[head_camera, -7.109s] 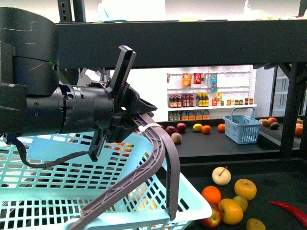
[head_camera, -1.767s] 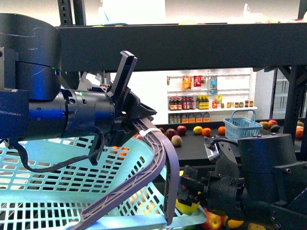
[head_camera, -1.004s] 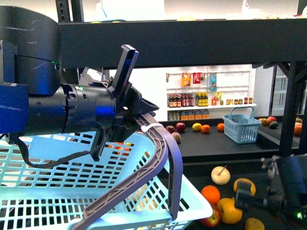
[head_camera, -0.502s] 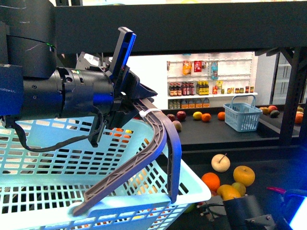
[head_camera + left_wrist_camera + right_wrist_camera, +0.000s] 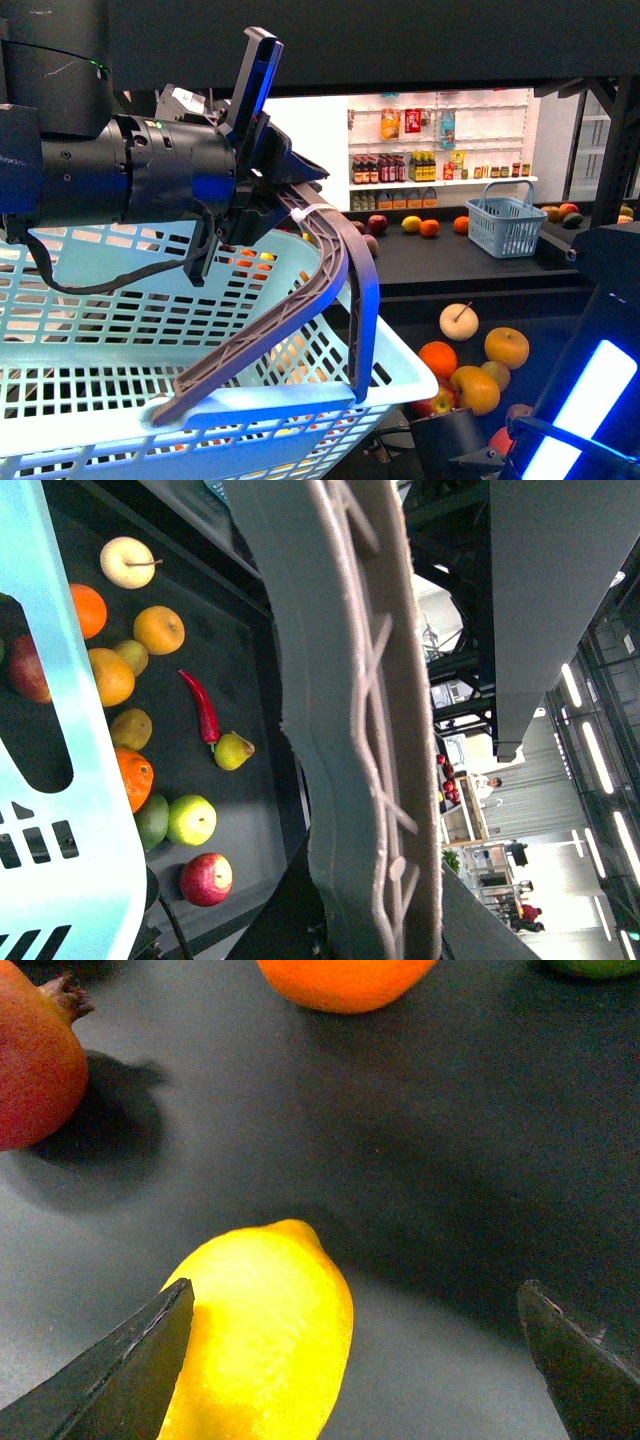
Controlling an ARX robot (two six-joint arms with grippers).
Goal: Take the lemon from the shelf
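Moved: right arm [image 5: 590, 400] now lower, near right.
Right gripper [image 5: 355, 1295]: fingers [image 5: 110, 1380] spread astride lemon [image 5: 260, 1330] on shelf [image 5: 430, 1180]; grasp pending.
Left gripper [image 5: 285, 215]: clenched on basket handle [image 5: 342, 272].

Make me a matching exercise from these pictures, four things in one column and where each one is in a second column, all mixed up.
Things
1. lemon
2. grey handle
3. red chili
4. small blue basket

Places
A. standing on the far tier, beyond the loose fruit
B. gripped in the left hand
C. lying on the shelf between the open fingers of the right hand
D. lying beside a yellow-green pear

Pairs: 1-C, 2-B, 3-D, 4-A
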